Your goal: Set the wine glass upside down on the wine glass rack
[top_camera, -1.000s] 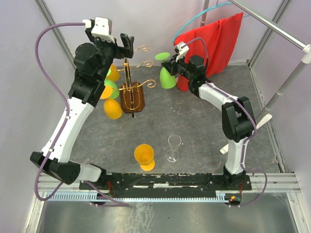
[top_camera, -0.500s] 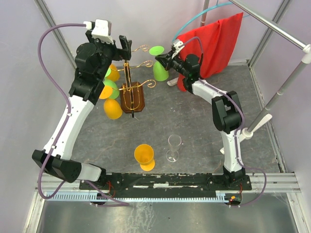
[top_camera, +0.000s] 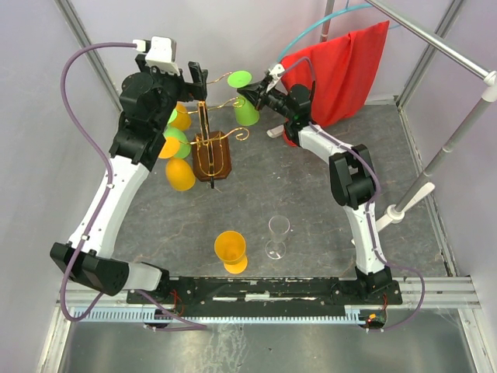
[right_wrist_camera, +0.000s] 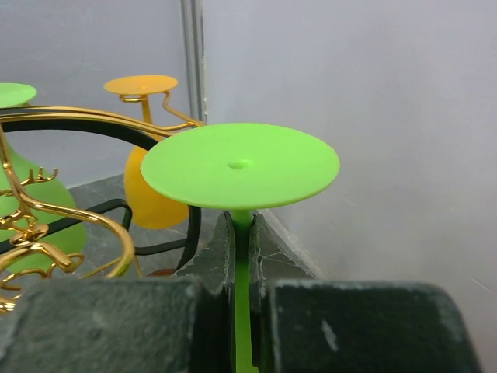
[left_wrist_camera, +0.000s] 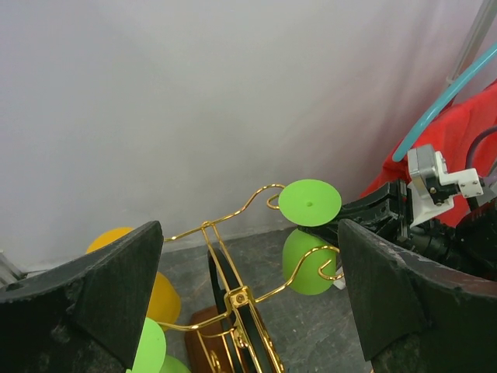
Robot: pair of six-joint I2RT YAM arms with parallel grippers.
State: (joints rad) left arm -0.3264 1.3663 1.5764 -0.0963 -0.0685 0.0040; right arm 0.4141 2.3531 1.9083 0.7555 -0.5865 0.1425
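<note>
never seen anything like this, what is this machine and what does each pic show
These are two robot arms bolted at the near edge of a grey table. One picture looks down from above. The other two come from cameras on each wrist, so the dark shapes there are that arm's own fingers. The right gripper is shut on the stem of a green wine glass, held upside down beside the gold wire wine glass rack. The left gripper is open and empty near the rack's top. Other coloured glasses hang from the rack. On the table stand an orange glass and a clear glass.
</note>
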